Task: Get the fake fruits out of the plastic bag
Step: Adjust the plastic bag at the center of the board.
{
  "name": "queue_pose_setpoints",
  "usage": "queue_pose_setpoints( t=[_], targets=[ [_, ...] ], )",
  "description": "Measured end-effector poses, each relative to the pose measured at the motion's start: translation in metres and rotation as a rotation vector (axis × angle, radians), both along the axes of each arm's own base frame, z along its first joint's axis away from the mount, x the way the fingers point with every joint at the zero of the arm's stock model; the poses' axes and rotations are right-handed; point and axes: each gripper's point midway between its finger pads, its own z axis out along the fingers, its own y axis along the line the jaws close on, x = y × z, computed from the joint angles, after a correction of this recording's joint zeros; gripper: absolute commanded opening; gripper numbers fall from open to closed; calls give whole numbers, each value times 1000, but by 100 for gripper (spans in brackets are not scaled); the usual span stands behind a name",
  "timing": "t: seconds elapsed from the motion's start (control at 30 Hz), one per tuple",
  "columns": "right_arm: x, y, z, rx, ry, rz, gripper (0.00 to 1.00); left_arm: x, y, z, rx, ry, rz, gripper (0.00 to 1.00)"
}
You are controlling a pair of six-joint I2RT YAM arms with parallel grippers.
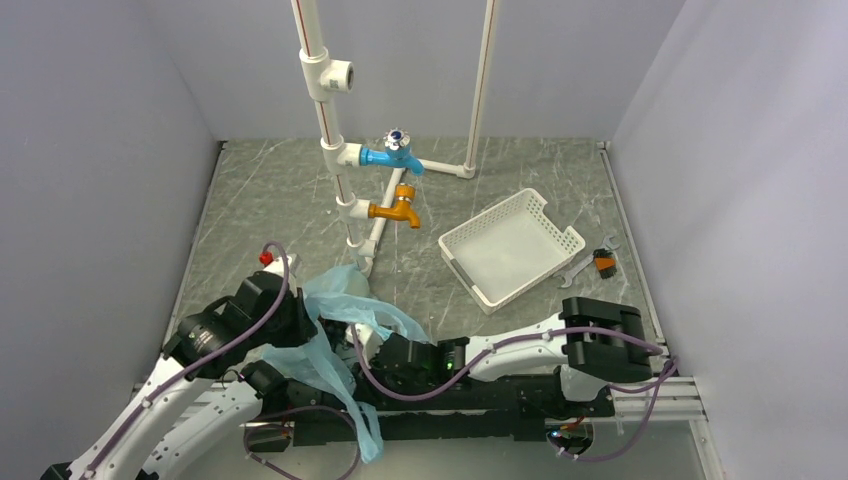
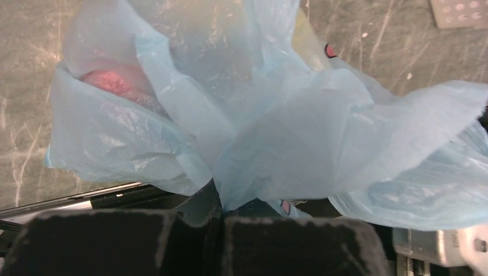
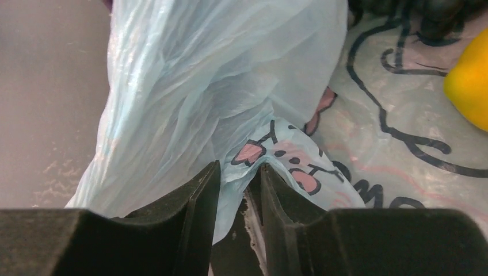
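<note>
Light-blue plastic bag [image 1: 325, 365]: lies crumpled on the near part of the grey marbled table [image 1: 280, 200], between the two arms and partly draped over them. Sits gathered into one bunched fold inside the left gripper [image 2: 221, 213], jaws pressed together on the film with no gap to see. Sits pinched also in the right gripper [image 3: 239, 190], jaws narrow, only a thin printed fold between them.

Farther back, well apart from the bag: a white slotted basket [image 1: 510, 252] standing askew on the right, a wrench [image 1: 583, 268] and a small black-and-orange part [image 1: 605, 263] just beside the basket, and white pipes [image 1: 325, 110] carrying a blue tap [image 1: 393, 156] above an orange tap [image 1: 398, 210]. From above, blocks nearly all sight of both grippers' fingers, which lie under the film.

Inside the bag, seen from the left wrist: a red-orange fruit [image 2: 115, 83], blurred to a pink patch behind the film. Seen from the right wrist: a yellow fruit [image 3: 469, 86], cut off by the right edge, and a dark grape bunch [image 3: 437, 11], cut off by the top edge and hard to make out. Shows also a printed drawing [image 3: 248, 153] in black and pink lines, folded and not readable as a whole. Cannot find the fourth fruit in any view.
</note>
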Motion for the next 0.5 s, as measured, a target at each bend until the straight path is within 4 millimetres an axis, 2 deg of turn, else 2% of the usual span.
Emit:
queue_pose_setpoints(
  t=[0.13,0.23,0.37,0.43,0.5],
  targets=[
    [12,-5,-7,-22,-24,-47,48,-3,2,-12,18,24,-1,0],
    [26,-14,-2,-26,-60,-99,66,-4,2,-11,6,10,-6,0],
    [55,-32,30,20,-127,-193,78,-5,0,-9,-23,-12,-16,0],
    [67,-36,50,64,-144,-230,79,-7,-1,-11,-24,-4,-22,0],
    [77,-39,67,112,-153,-259,74,-7,-1,-13,-24,-1,-24,0]
  ],
)
